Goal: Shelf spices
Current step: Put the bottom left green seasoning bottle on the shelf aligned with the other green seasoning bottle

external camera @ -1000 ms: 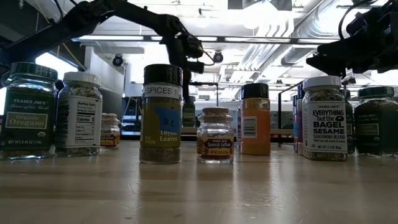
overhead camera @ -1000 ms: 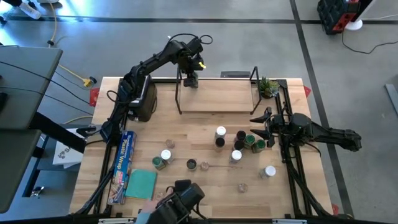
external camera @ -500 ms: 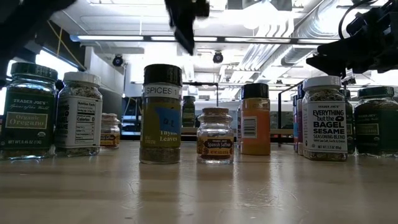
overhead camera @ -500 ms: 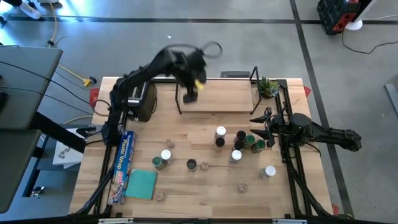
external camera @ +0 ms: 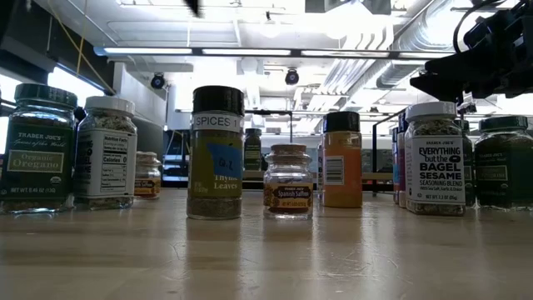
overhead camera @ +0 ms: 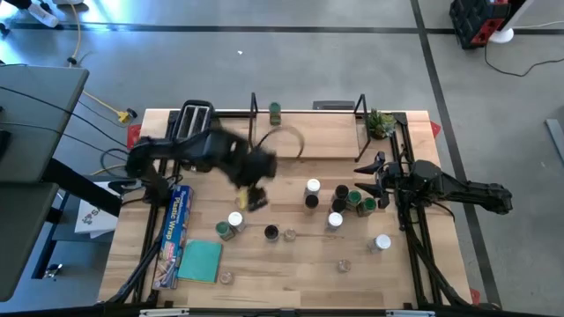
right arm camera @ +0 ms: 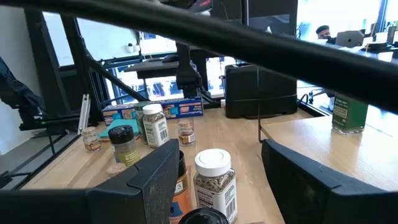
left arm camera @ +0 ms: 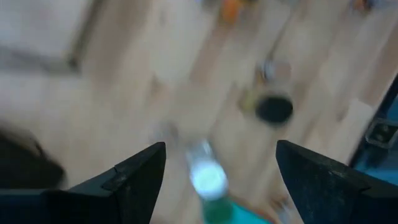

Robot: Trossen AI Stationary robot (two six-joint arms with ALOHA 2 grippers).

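Several small spice jars stand on the table between the arms, among them a white-topped one (overhead camera: 313, 187), a black-topped one (overhead camera: 311, 202) and green-topped ones (overhead camera: 354, 198). One green-topped jar (overhead camera: 275, 112) stands alone on the far left part of the light-wood shelf (overhead camera: 308, 141). My left gripper (overhead camera: 254, 198), blurred, hovers open over the table's middle (left arm camera: 221, 149), above a white-topped jar (left arm camera: 208, 180). My right gripper (overhead camera: 364, 174) waits open at the table's right (right arm camera: 217, 155), with a white-capped jar (right arm camera: 214, 177) in front of its fingers.
The black-and-silver toaster (overhead camera: 196, 116) stands at the far left. A blue box (overhead camera: 176, 231) and a teal pad (overhead camera: 201, 261) lie at the near left, and a small potted plant (overhead camera: 381, 121) sits at the shelf's right end. The low view shows jars (external camera: 216, 150) in a row.
My left gripper has let go of the green-topped jar on the shelf, risen and swung fast toward the near edge, to above the table's middle. The jar stays upright on the shelf. A dark thing in a hand at the near edge has gone.
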